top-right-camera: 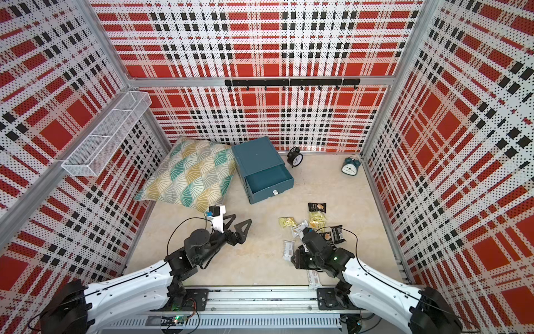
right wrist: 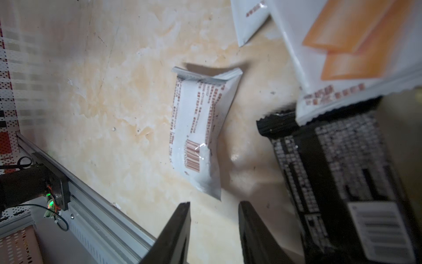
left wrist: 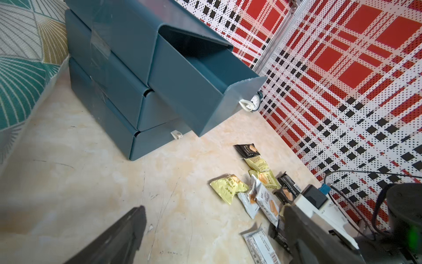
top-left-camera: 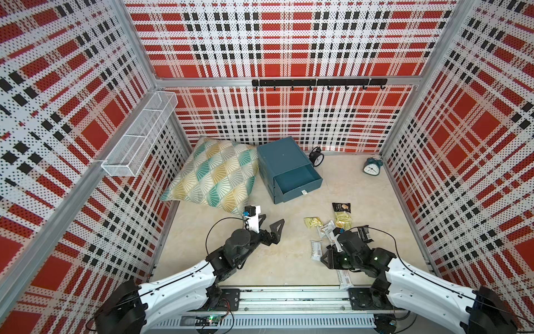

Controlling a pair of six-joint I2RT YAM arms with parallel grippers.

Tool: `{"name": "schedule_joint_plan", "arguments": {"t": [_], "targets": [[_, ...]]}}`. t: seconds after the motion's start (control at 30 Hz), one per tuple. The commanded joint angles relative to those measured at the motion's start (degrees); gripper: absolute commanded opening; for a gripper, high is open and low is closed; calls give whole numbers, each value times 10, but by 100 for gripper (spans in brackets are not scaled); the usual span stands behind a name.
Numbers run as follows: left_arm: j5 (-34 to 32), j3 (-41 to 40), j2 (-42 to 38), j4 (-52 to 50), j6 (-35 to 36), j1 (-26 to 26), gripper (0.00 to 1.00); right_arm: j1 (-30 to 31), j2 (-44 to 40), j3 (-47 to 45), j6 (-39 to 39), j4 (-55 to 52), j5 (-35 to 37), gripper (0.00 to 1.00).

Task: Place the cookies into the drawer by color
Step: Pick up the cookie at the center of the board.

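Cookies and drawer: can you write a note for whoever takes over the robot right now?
Left gripper open, empty, near the pillow.
Right gripper closing, empty, tips just short of a white packet.
Cookies all lie loose on the table near the right gripper.
Drawer cabinet: top drawer pulled out, looks empty; lower two shut.
To do: every packet, sorted by color.

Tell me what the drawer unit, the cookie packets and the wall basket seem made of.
Drawer unit: probably moulded plastic, matte teal, with visible seams. Cookie packets: thin glossy plastic film or foil, crinkled, with crimped ends and glare spots. Wall basket: white-coated wire mesh, see-through.
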Motion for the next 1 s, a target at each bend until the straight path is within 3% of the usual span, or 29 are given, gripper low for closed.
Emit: {"name": "schedule_joint_plan", "arguments": {"t": [0.0, 0.3, 0.47, 0.7, 0.97], "targets": [[-7, 0, 3, 56, 28, -3, 100, 7, 25, 3, 5, 33, -8, 41], [-2, 2, 4, 56, 32, -3, 100, 24, 95, 25, 6, 45, 10, 36], [0, -4, -5, 64, 34, -3, 100, 25, 116, 27, 8, 46, 33, 26], [27, -16, -26, 87, 44, -3, 99, 28, 61, 29, 6, 33, 48, 1], [64, -26, -68, 99, 48, -4, 100, 30, -19, 82, -17, 1, 76, 0]]}}
